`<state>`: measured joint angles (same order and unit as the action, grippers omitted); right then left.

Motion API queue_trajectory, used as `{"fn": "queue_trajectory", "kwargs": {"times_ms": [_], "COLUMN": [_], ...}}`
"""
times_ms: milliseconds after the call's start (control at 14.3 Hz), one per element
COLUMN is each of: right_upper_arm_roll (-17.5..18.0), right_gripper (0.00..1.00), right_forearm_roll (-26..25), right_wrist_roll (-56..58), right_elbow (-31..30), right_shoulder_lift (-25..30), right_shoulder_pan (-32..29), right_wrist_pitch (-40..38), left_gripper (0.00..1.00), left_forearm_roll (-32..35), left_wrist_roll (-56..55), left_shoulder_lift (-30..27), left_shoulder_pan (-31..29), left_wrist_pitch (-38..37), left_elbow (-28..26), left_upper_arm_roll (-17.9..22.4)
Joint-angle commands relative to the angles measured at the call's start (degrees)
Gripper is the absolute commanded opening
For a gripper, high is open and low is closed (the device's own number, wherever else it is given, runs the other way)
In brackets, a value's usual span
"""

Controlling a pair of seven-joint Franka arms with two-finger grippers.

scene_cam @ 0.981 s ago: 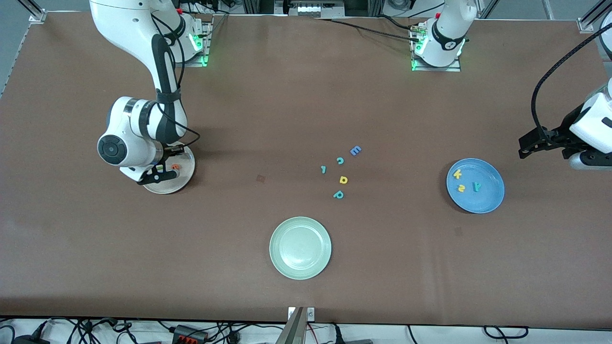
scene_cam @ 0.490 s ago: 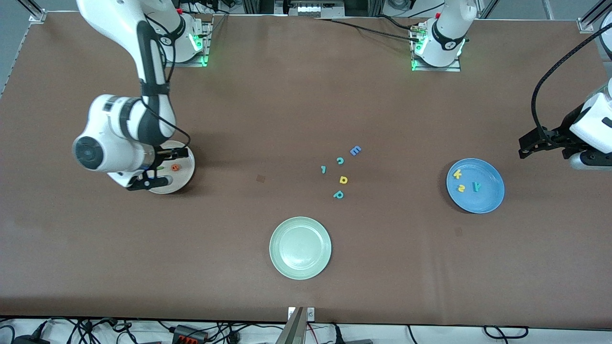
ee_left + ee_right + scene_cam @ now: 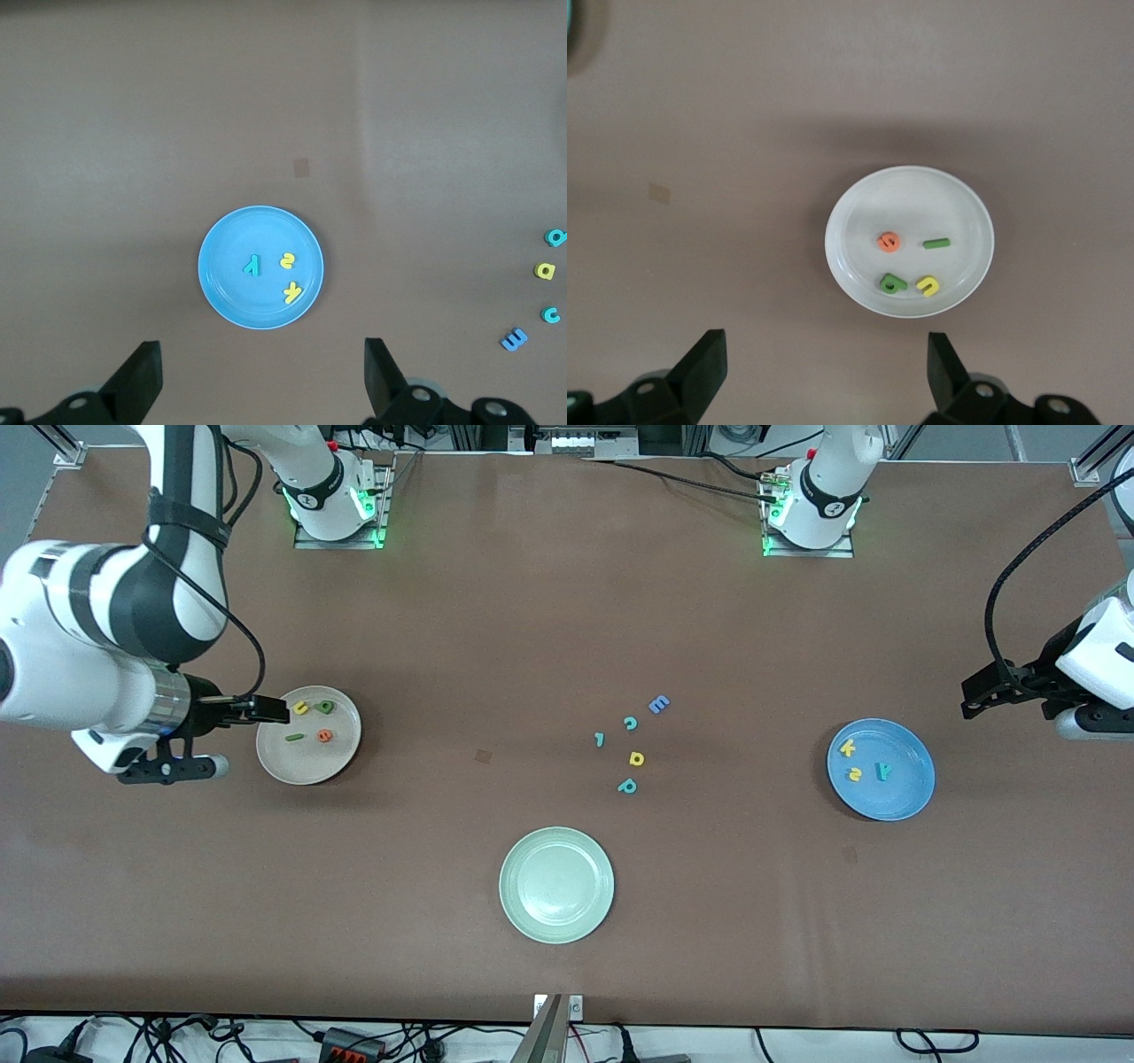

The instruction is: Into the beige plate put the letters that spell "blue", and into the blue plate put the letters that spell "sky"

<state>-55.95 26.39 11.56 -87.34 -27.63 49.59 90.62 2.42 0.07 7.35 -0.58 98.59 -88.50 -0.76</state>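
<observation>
1. Now, at the right arm's end of the table, the right gripper (image 3: 208,737) hangs just beside the beige plate (image 3: 341,757), with its jaws spread wide and nothing between them.
2. Inside the beige plate lie four letters: the yellow "u" (image 3: 300,708), the green "b" (image 3: 326,707), the dark green "l" (image 3: 294,736) and the orange "e" (image 3: 325,735). I judge that "blue" is complete.
3. Near the middle of the table, five spare letters (image 3: 635,758) lie loose, and nearer to the front camera stands the pale green plate (image 3: 556,927), which holds nothing.
4. Toward the left arm's end, the blue plate (image 3: 912,797) holds the yellow "k" (image 3: 848,748), the yellow "s" (image 3: 854,774) and the teal "y" (image 3: 882,771). So "sky" looks complete also.
5. Beside the blue plate, the left gripper (image 3: 1019,695) waits in the air, fingers parted and holding nothing.
6. As risk, I see mainly this: the foam letters are very light, so a low sweep of the right gripper could catch the beige plate's rim and scatter them. A further grasp of a spare letter would also spoil the sorted result.
</observation>
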Motion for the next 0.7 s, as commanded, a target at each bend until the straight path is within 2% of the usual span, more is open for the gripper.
{"fn": "queue_trajectory", "kwargs": {"times_ms": [0, 210, 350, 490, 631], "right_upper_arm_roll": [-1.61, -1.97, -0.13, 5.82, 16.35], "right_gripper": [1.0, 1.0, 1.0, 1.0, 1.0], "right_forearm_roll": [1.64, 6.12, 6.48, 4.12, -3.32], "right_wrist_roll": [-1.01, -0.83, -1.36, -5.82, -11.18], "right_elbow": [2.87, 3.23, 3.32, 5.24, 6.48], "right_shoulder_lift": [-0.84, -0.84, -0.67, 0.55, 3.45], "right_shoulder_pan": [-0.72, -2.82, -4.14, -7.99, -13.87], "right_wrist_pitch": [-1.59, -2.63, -1.94, -1.76, -0.8], "left_gripper": [1.0, 1.0, 1.0, 1.0, 1.0], "left_forearm_roll": [0.21, 0.21, 0.21, 0.21, 0.21], "left_wrist_roll": [0.19, 0.19, 0.19, 0.11, 0.11], "left_shoulder_lift": [0.74, 0.74, 0.74, 0.74, 0.74], "left_shoulder_pan": [-0.65, -0.82, -0.74, -0.74, -0.74], "left_wrist_pitch": [-1.21, -1.21, -1.21, -1.21, -1.21], "left_elbow": [1.58, 1.58, 1.58, 1.58, 1.58], "left_upper_arm_roll": [-0.03, -0.03, -0.03, -0.03, -0.03]}}
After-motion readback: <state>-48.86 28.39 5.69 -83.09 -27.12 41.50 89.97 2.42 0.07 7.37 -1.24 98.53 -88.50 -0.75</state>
